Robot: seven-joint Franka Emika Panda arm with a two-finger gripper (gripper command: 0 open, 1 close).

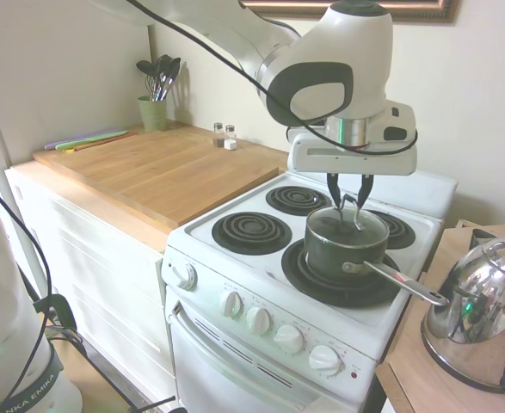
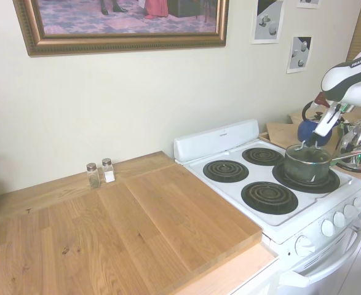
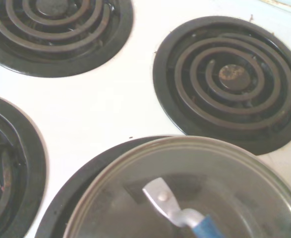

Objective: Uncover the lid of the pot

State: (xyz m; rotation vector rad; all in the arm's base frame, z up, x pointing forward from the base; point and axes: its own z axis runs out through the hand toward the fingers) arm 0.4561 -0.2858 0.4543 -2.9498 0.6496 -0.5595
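Glass lid (image 1: 347, 225) sits flat on the pot (image 1: 345, 254) on the stove's near-right burner (image 1: 336, 280), gripper (image 1: 350, 205) straight above, jaws open and straddling the arched loop handle (image 1: 352, 206), pot's long handle (image 1: 400, 282) pointing right.

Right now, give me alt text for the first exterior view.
The claw hangs over the pot on the stove's front burner, fingers straddling the handle of the lid, which sits on the pot. A chrome kettle stands nearby.
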